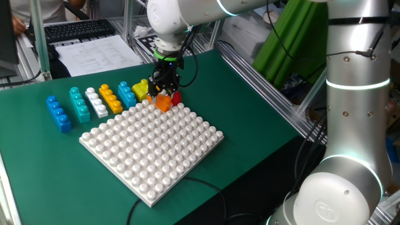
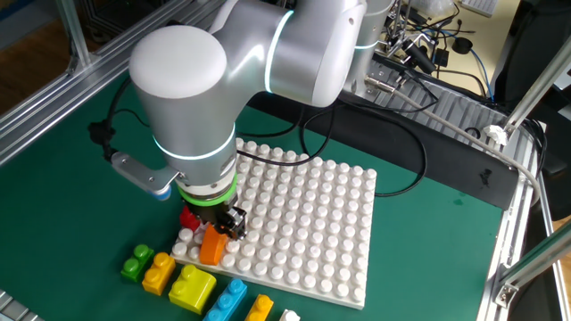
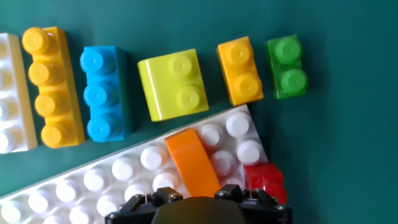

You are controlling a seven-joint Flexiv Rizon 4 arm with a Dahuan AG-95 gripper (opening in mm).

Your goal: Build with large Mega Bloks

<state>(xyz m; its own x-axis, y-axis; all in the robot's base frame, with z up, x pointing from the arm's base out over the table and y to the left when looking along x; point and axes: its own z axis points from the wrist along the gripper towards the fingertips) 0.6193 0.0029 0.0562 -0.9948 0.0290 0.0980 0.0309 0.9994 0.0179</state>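
Observation:
My gripper (image 1: 164,87) is shut on an orange Mega Blok (image 1: 164,103), held tilted just over the corner of the white studded baseplate (image 1: 156,150). In the hand view the orange brick (image 3: 194,160) runs up between my fingers, above the baseplate (image 3: 93,180) corner. A red brick (image 3: 264,180) lies at that corner's edge, right beside the gripper (image 3: 199,198). From the other fixed view, the orange brick (image 2: 212,245) hangs under the gripper (image 2: 227,223), and the red brick (image 2: 189,217) is partly hidden behind it.
A row of loose bricks lies on the green mat beside the baseplate: green (image 3: 287,66), small orange-yellow (image 3: 239,70), yellow (image 3: 174,84), blue (image 3: 102,93), long orange-yellow (image 3: 50,87), white (image 3: 9,93). Further along are teal (image 1: 79,103) and blue (image 1: 58,112). A cable (image 2: 401,134) trails past the baseplate's far side.

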